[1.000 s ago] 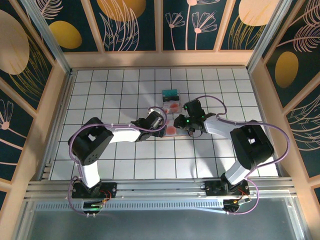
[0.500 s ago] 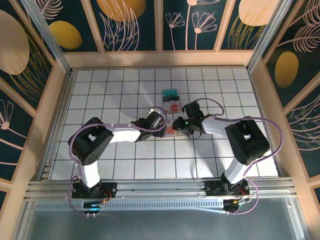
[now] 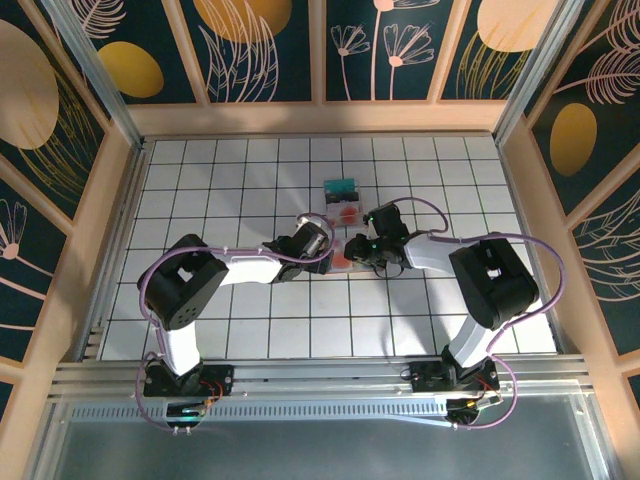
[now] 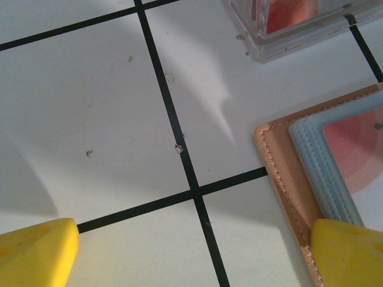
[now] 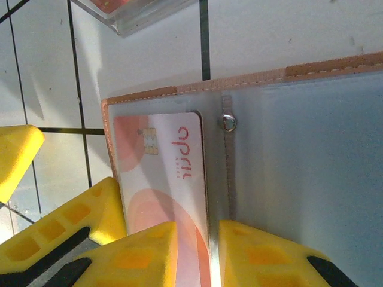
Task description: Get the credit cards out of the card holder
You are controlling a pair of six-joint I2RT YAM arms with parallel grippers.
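The tan card holder (image 3: 343,261) lies open on the white tiles between both grippers. In the right wrist view its blue-grey inner face (image 5: 299,155) shows, with a white and pink credit card (image 5: 161,167) in the left pocket. My right gripper (image 5: 197,239) has its jaws close together on that card's right edge and the pocket lip. My left gripper (image 4: 191,254) is wide open; its right finger (image 4: 347,251) rests on the holder's tan border (image 4: 278,173), its left finger (image 4: 36,254) on bare tile. From above, the left gripper (image 3: 328,254) and right gripper (image 3: 362,252) almost meet.
A clear case with a red-spotted card (image 3: 345,212) sits just behind the holder, and a teal card (image 3: 342,188) lies beyond it. The case's corner shows as clear plastic (image 4: 287,30) and again (image 5: 137,12). Wooden walls ring the tiled floor.
The right arm has shifted slightly, but its gripper has barely moved over the holder. The left arm has stayed in place with its jaws wide.
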